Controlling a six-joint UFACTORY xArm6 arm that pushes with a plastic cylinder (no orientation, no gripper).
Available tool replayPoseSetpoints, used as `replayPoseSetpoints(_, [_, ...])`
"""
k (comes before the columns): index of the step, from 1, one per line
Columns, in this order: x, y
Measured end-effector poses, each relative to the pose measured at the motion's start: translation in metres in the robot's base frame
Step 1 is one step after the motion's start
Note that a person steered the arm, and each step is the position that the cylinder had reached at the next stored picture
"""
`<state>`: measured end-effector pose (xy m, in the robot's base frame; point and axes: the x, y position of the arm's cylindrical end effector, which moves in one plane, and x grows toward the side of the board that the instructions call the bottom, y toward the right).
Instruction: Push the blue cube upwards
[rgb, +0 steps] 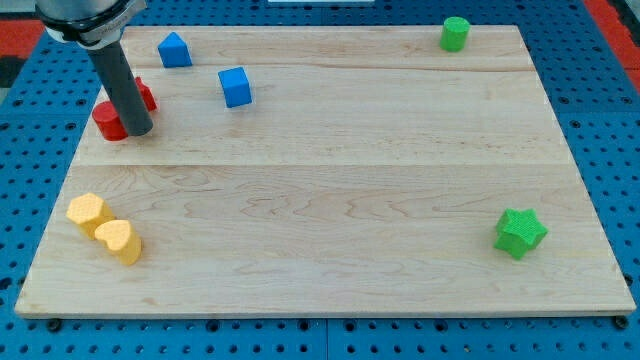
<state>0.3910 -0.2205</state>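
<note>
**A:** You asked about writing first; can you read any?

**B:** You will find no brand, label or lettering legible on the surface (330, 200), on the blocks, or on the rod (120, 85); nothing there can be read.

**A:** And the arm's pose?

**B:** Look to the view's top left; the dark rod comes down from a grey collar at the frame's edge, leaning slightly toward the view's right as it descends; my tip (138, 132) rests on the surface there. You have no jawed end effector to judge, only the bare rod; it holds nothing.

**A:** What sits round the tip?

**B:** Two red blocks; the red block (108, 121) just to the view's left of the tip looks round, and seems to touch the rod; a second red block (145, 96) shows partly behind the rod, its shape unclear.

**A:** Where is the blue cube?

**B:** You see the blue cube (235, 87) to the view's right of the tip and a little higher, apart from it; a blue peaked block (174, 50) lies nearer the view's top, between the rod and the cube.

**A:** The rest?

**B:** Two yellow blocks touch at the view's lower left, the upper (87, 211) and the heart-like lower (120, 241); a green cylinder (455, 33) stands top right; a green star (520, 233) lies lower right.
</note>
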Motion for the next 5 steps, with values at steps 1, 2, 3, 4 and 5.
replayPoseSetpoints(1, [0.0,0.041])
replayPoseSetpoints(2, [-0.009,0.082])
replayPoseSetpoints(3, [-0.041,0.096])
replayPoseSetpoints(4, [-0.074,0.101])
replayPoseSetpoints(5, [-0.079,0.083])
